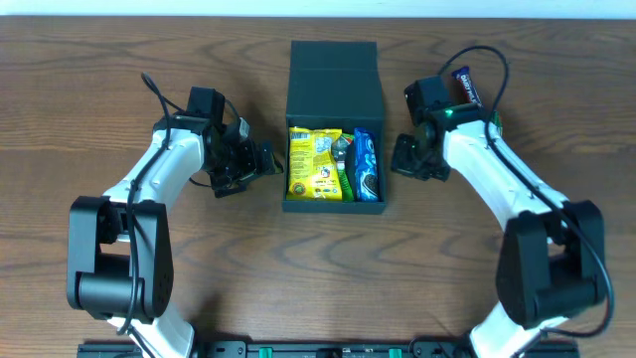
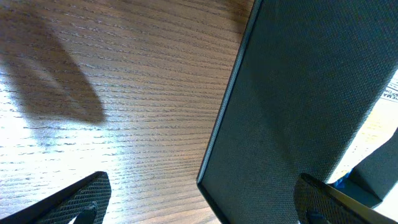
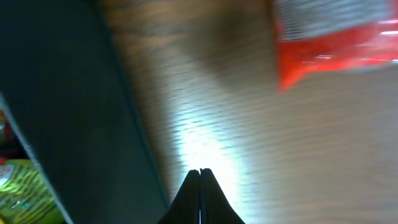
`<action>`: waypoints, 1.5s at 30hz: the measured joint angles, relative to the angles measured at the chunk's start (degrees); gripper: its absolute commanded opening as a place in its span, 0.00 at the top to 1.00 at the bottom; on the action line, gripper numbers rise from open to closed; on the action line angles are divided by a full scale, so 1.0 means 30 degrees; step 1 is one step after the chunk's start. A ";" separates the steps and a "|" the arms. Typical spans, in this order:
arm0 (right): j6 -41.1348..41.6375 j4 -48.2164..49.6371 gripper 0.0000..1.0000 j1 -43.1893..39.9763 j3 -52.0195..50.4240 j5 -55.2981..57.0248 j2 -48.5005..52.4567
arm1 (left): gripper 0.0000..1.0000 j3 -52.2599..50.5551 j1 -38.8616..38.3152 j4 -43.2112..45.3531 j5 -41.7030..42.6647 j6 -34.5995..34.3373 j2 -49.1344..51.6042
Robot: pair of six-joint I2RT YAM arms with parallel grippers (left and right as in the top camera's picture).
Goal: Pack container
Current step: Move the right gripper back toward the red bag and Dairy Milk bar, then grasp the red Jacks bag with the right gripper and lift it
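The container (image 1: 334, 75), a dark teal-black square box with its flap lid open toward the far side, sits at the table's middle. Inside lie a yellow snack packet (image 1: 313, 164), a green packet (image 1: 345, 159) and a blue packet (image 1: 365, 166). My left gripper (image 1: 260, 159) is open, just left of the box; its wall (image 2: 298, 93) fills the right part of the left wrist view. My right gripper (image 1: 402, 159) is shut and empty, just right of the box wall (image 3: 62, 124), with its fingertips (image 3: 200, 171) over bare wood.
A dark snack bar (image 1: 466, 87) lies on the table behind my right wrist. A blurred red packet (image 3: 336, 43) shows in the right wrist view. The wooden table (image 1: 119, 80) is bare to the left and front.
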 measured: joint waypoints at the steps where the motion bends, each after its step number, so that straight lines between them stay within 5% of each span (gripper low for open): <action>1: -0.0109 0.0029 0.99 0.0168 0.0000 -0.0284 0.0117 | 0.05 0.0000 0.0000 -0.0029 -0.0007 0.0000 0.0000; 17: -0.0809 -0.0044 0.98 0.0925 0.0087 -0.0517 0.0197 | 0.05 0.0000 0.0000 -0.0058 -0.0066 0.0000 0.0000; 18: -0.0896 -0.0262 0.90 0.0678 0.0248 -0.0153 0.0197 | 0.05 0.0000 0.0000 -0.0066 -0.0073 0.0000 0.0000; 20: -0.1013 -0.0743 0.47 0.0073 0.0809 0.0765 0.0197 | 0.05 0.0000 0.0000 -0.0138 -0.0066 0.0000 0.0000; 22: -0.1486 -0.0823 0.32 -0.0896 0.1807 0.2084 0.0197 | 0.05 0.0000 0.0000 -0.0197 -0.0073 0.0000 0.0000; 26: -0.2703 0.0044 0.18 -0.2404 0.2178 0.3402 0.0204 | 0.05 0.0000 0.0000 -0.0197 -0.0073 0.0000 0.0000; 39: -0.6222 0.3118 0.05 -0.2856 0.2157 0.4641 0.3075 | 0.05 0.0000 0.0000 -0.0197 -0.0073 0.0000 0.0000; 42: -0.6768 0.3534 0.13 -0.2856 0.2149 0.4911 0.3687 | 0.05 0.0000 0.0000 -0.0197 -0.0073 0.0000 0.0000; 45: -0.7198 0.3774 0.34 -0.2856 0.2149 0.5289 0.4109 | 0.05 0.0000 0.0000 -0.0197 -0.0073 0.0000 0.0000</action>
